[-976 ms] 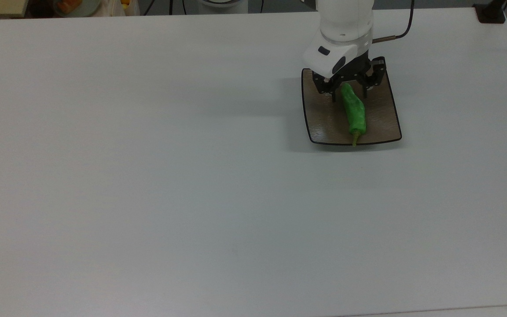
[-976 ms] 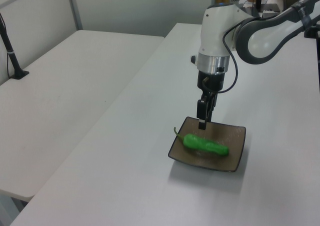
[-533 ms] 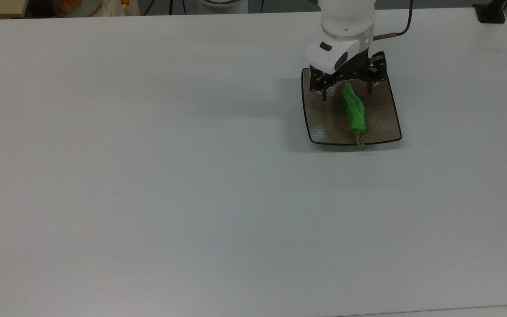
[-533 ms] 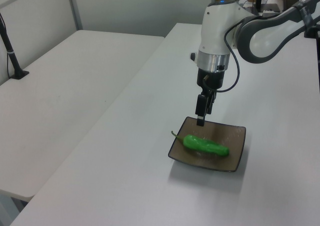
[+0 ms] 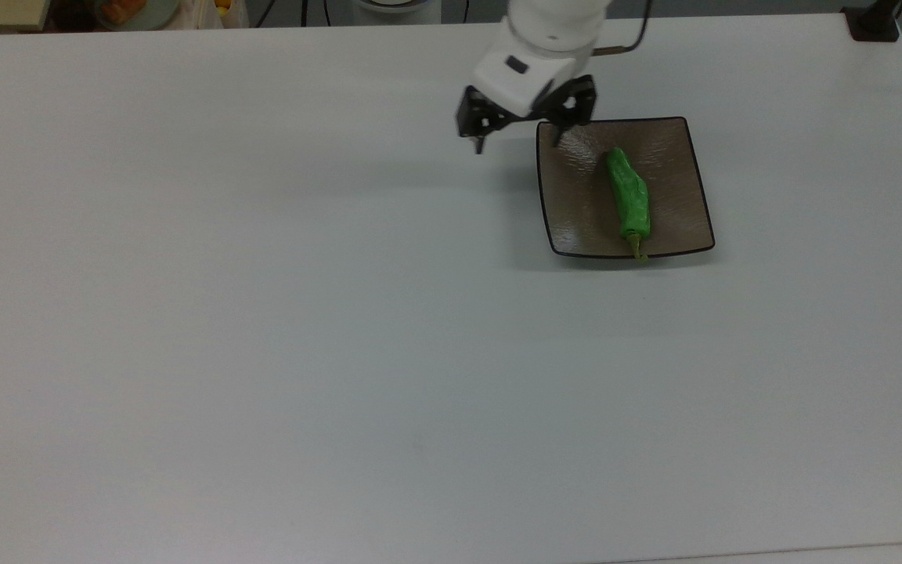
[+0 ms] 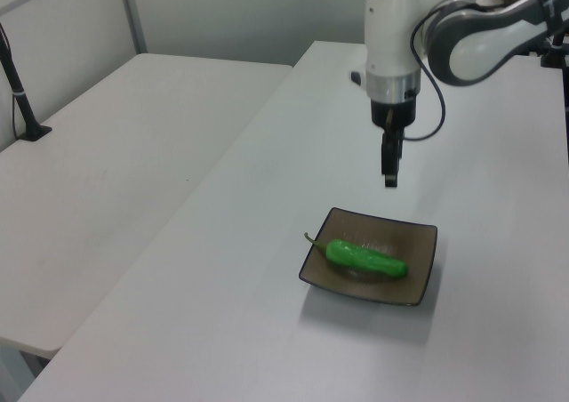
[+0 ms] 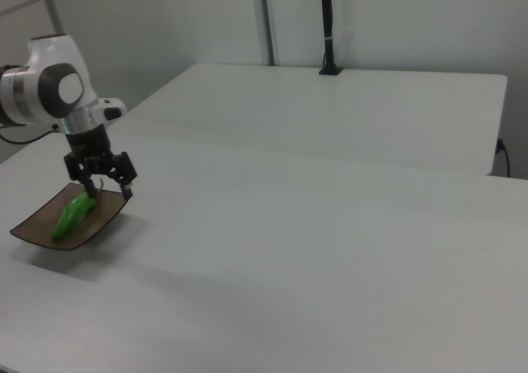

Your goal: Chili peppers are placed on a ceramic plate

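The bright green chili pepper [image 5: 629,196] lies lengthwise on the square brown ceramic plate [image 5: 576,207], its stem reaching the near rim. My gripper [image 5: 518,145] hangs open and empty in the air, over the plate's far corner on the top view's left. One finger is above the bare table and the other above the plate's corner. In the left view the gripper [image 6: 389,180] is well above the plate [image 6: 420,253] and the pepper [image 6: 364,257]. In the right view the gripper [image 7: 108,193] hovers beside the pepper [image 7: 73,214] on the plate [image 7: 33,227].
The plate sits on a wide white table [image 5: 263,313]. A black post base [image 5: 874,23] stands at its far corner on the top view's right. A second white table [image 6: 116,153] with a black pole [image 6: 20,91] adjoins it.
The gripper has risen and swung off the pepper toward the top view's left, past the plate's edge. The pepper lies free on the plate, unmoved since half a second ago.
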